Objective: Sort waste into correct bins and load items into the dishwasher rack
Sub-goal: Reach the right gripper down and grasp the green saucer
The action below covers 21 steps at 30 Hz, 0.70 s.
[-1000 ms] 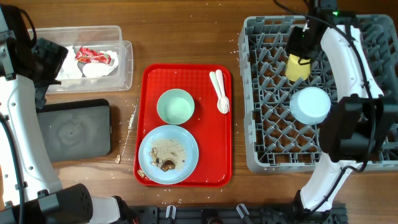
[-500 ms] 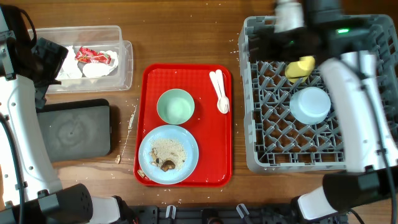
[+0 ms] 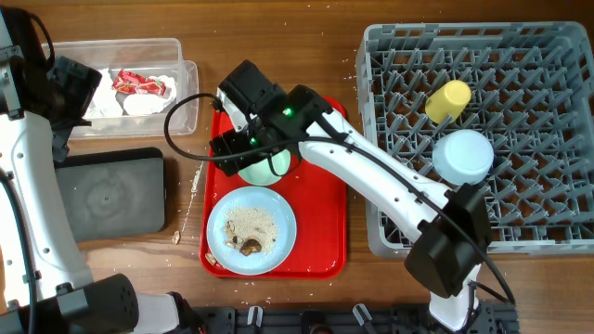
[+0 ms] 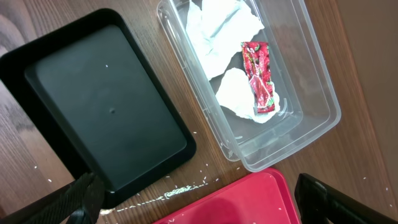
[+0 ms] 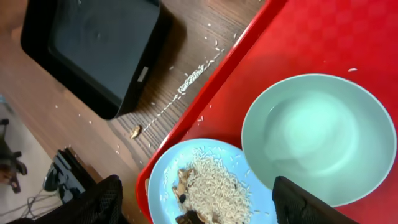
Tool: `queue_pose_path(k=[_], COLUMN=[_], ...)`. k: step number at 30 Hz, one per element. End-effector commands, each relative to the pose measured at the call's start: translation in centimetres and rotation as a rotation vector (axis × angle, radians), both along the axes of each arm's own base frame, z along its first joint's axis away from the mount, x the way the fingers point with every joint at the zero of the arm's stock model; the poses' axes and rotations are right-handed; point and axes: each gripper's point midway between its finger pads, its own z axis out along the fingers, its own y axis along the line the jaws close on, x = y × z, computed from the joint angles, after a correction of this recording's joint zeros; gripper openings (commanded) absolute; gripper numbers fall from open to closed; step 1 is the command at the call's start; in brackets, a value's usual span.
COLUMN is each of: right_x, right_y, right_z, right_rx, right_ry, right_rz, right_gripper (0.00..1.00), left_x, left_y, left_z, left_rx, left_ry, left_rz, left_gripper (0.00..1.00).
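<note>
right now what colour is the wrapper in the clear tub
The small wrapper is red and white; left wrist view.

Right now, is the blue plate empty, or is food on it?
Not empty. The plate holds white rice and brown scraps, clear in both the overhead and right wrist views.

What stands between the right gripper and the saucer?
Nothing visible. The open right gripper hovers above the saucer, which lies uncovered on the red tray beside the plate.
</note>
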Motion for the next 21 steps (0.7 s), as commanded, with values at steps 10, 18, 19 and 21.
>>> queue_pose_path(k=[10, 18, 19, 21], right_x=[0.32, 0.26, 0.42, 0.65], right_y=[-0.28, -0.42, -0.64, -1.13], right_z=[-0.55, -0.64, -0.74, -0.98], right_rx=[-0.018, -0.025, -0.038, -0.065], right_ry=[0.006, 0.008, 0.0, -0.013], right_rz=[-0.028, -0.029, -0.036, -0.049], right_gripper=[0.8, 0.8, 0.8, 0.81], left_x=[0.09, 0.09, 0.09, 0.09], left_y=[0.15, 0.15, 0.14, 0.15], left_z=[-0.15, -0.15, -0.15, -0.15], left_rx=[-0.002, -0.002, -0.002, -0.002], left_ry=[0.002, 0.002, 0.002, 0.002], left_rz=[0.011, 0.011, 0.011, 0.011], left_gripper=[1.0, 1.0, 1.0, 1.0])
